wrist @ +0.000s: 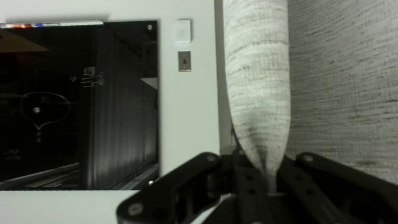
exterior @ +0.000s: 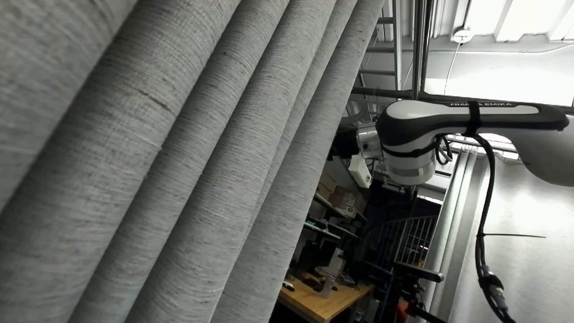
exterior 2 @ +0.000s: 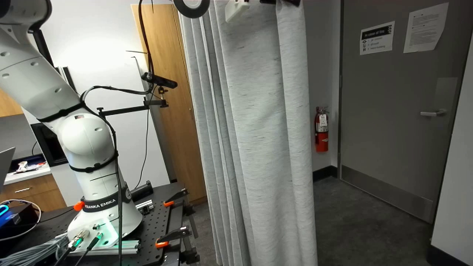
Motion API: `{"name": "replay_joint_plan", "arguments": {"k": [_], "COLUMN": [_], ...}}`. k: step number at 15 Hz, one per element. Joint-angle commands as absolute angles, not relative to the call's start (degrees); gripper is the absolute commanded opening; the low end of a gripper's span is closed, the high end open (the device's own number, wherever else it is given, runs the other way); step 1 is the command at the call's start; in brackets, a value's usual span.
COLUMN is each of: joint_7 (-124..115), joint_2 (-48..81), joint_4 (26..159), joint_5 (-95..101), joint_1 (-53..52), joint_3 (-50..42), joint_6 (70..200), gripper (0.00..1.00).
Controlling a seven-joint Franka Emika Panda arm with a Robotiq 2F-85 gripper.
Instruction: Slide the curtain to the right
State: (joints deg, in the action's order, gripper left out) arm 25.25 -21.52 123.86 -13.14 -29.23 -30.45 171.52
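Note:
The light-grey curtain [exterior: 193, 161] hangs in deep parallel folds and fills the left half of an exterior view. In an exterior view it is a bunched drape [exterior 2: 258, 129] beside the robot's table. In the wrist view a narrow fold of the curtain [wrist: 258, 77] tapers down between the black fingers. My gripper [wrist: 268, 169] is shut on that fold, pinching it. In an exterior view the gripper [exterior: 343, 144] is at the curtain's edge, its fingertips hidden behind the fabric. In an exterior view only dark parts of it show at the top edge.
A grey door [exterior 2: 388, 129] and a red fire extinguisher [exterior 2: 321, 129] stand beyond the curtain. A camera on a stand [exterior 2: 159, 80] and clamps [exterior 2: 173, 236] are at the table edge. A wooden desk [exterior: 327, 300] stands behind. A dark board [wrist: 77, 109] hangs on the wall.

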Motion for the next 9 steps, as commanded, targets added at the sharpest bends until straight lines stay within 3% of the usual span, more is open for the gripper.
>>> {"name": "replay_joint_plan", "arguments": {"k": [1, 9], "joint_7": [23.37, 24.43], "joint_2": [-15.48, -8.59], "joint_4": [118.36, 111.56], "joint_5": [-14.48, -17.66], "joint_1": [-26.04, -27.09], "joint_3": [-36.54, -54.75], "joint_6": [171.10, 169.57], "gripper": [0.00, 0.00]}}
